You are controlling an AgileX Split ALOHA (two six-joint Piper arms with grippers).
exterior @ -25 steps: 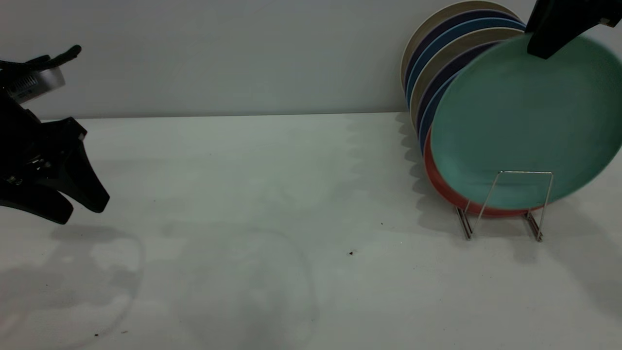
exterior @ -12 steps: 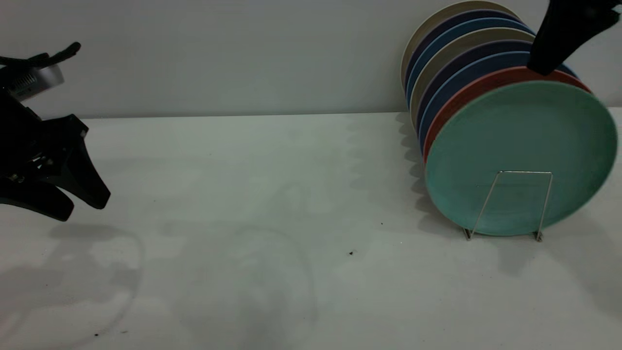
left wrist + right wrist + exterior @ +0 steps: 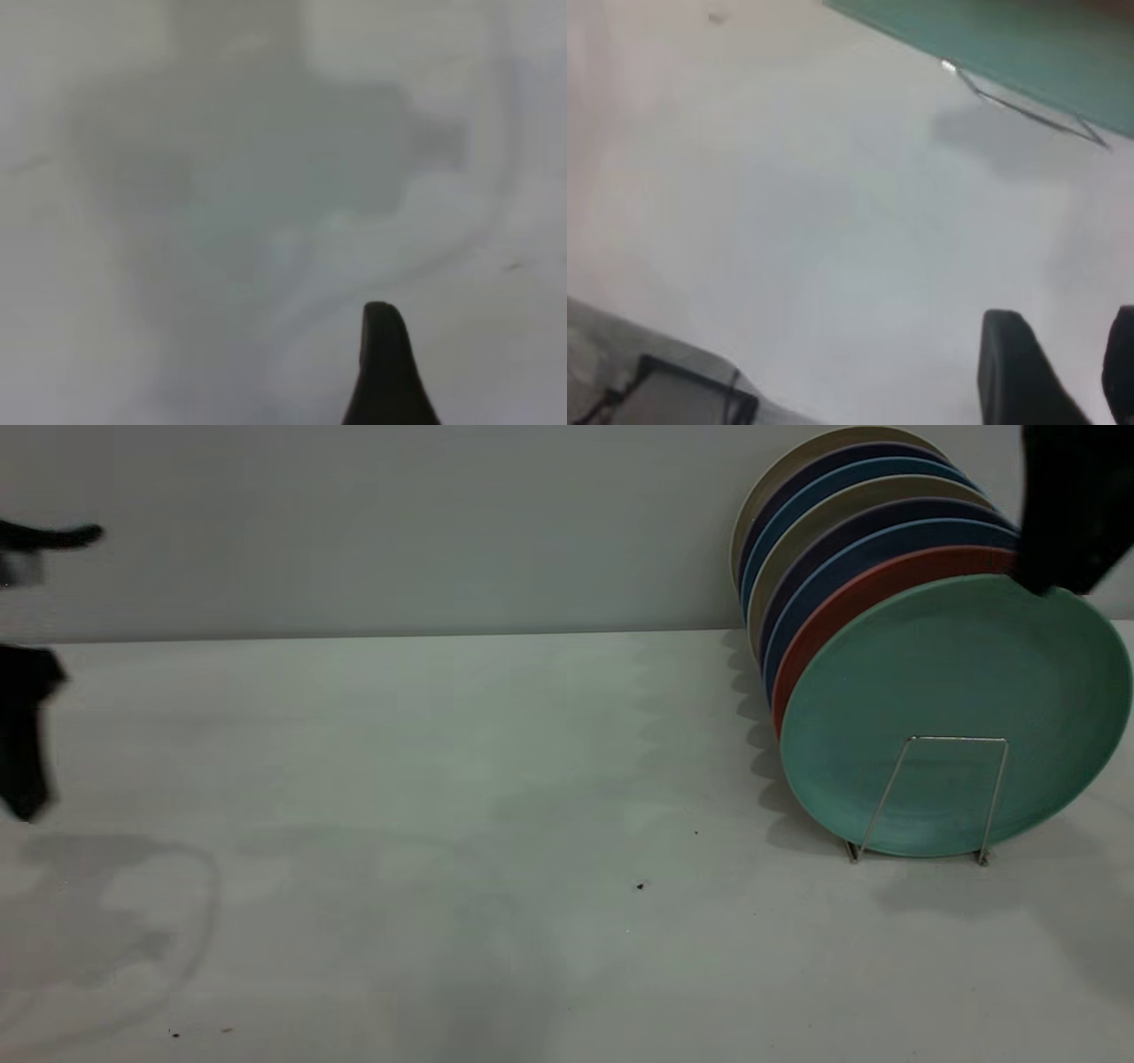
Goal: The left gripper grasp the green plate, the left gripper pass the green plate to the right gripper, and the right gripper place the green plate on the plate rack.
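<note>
at the right of the frame: green plate on the rack, right gripper just above its rim

at the far right of the exterior view the green plate (image 3: 955,716) stands on edge in the plate rack (image 3: 930,797), the front-most of a row of upright plates, with the salmon-pink plate (image 3: 873,589) right behind it and blue plates (image 3: 850,540) farther back. its face looks toward the camera and leans back a little against the row; the front wire loop of the rack crosses its lower part, and its bottom edge sits down at the base rails.

the relation that matters now is between that plate and the right gripper (image 3: 1063,531). the gripper shows as a dark shape in the upper right corner, and its lower tip lies at the top right of the plate's rim, touching or just clear of it; i cannot tell which. the plate lies below and to the left of it. in the right wrist view the two dark fingers (image 3: 1019,372) stand apart with bare table showing between them and nothing held, so the gripper looks open and empty, and the plate (image 3: 1010,35) with the rack wire (image 3: 1028,106) lies well apart from the fingertips, near the upper edge of that picture.

the right arm is by far the nearer one. the left gripper (image 3: 22,726) sits at the far left edge of the exterior view, well apart from the rack, mostly cut off. its wrist view shows only one dark fingertip (image 3: 385,363) over bare table (image 3: 443,779), so whether it is open i cannot tell.

as a judgement, the placing looks done; the coming move would be to lift the right gripper up and away from the rim without knocking the plate forward.
</note>
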